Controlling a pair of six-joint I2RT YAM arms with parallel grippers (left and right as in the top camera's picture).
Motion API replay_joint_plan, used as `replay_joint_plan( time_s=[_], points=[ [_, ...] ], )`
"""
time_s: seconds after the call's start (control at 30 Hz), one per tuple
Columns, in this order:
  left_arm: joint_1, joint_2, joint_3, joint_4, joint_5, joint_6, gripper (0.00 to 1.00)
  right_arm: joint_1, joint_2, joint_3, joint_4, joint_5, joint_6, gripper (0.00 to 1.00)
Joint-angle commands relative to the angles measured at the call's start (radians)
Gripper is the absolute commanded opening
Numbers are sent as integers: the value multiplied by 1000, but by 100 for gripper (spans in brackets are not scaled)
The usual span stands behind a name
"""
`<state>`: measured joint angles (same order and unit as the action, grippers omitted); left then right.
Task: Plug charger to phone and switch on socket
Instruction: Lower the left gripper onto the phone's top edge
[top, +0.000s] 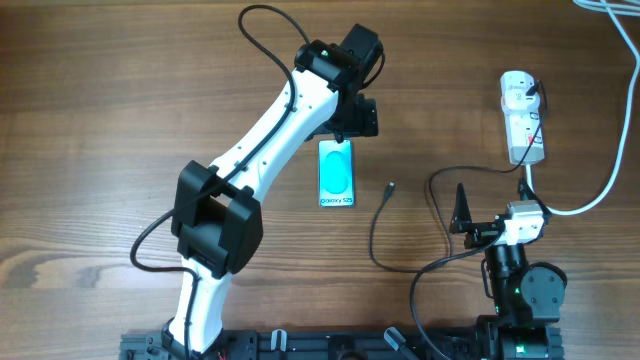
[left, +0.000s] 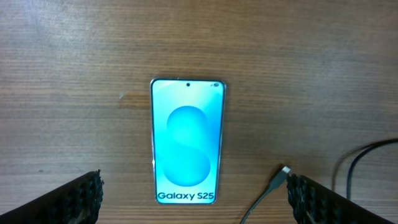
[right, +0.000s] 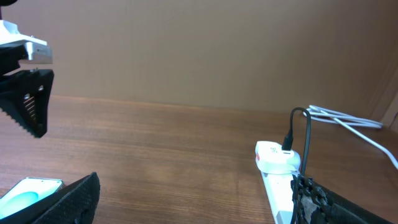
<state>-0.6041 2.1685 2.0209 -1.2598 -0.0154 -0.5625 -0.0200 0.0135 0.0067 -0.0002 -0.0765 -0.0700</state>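
The phone (top: 337, 173) lies flat on the wooden table, cyan screen up, white text strip at its near end. It also shows in the left wrist view (left: 188, 140) and at the lower left of the right wrist view (right: 25, 190). My left gripper (top: 350, 120) hovers over the phone's far end, open and empty (left: 194, 182). The charger's connector tip (top: 389, 188) lies right of the phone, close to my left gripper's right finger (left: 285, 171). Its thin black cable loops back toward the right arm. The socket (top: 522, 118) lies at the far right with a black plug in it (right: 277, 162). My right gripper (top: 465, 215) is open and empty (right: 193, 193), near the table's front.
A white mains cord (top: 600, 190) runs from the socket round the right edge of the table and shows in the right wrist view (right: 348, 121). Thicker black arm cables trail by both arm bases.
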Motion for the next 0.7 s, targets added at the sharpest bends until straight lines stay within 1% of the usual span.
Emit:
replay_joint_plan(
  time_s=[0.0,0.23,0.4,0.57,0.67],
  points=[
    [-7,47,8,4,26,5,100,8,-9,-2,2,17,-8,100],
    [-21,58,8,-67,25,5,100,8,-9,-2,2,17,-8,100],
    [-21,69,8,-43,42,0,100,8,-9,-2,2,17,-8,100],
    [-21,99,8,-47,91,1,100,8,-9,-2,2,17,-8,100],
    [-22,104,8,-46,92,8,100,8,-9,-2,2,17,-8,100]
  ],
)
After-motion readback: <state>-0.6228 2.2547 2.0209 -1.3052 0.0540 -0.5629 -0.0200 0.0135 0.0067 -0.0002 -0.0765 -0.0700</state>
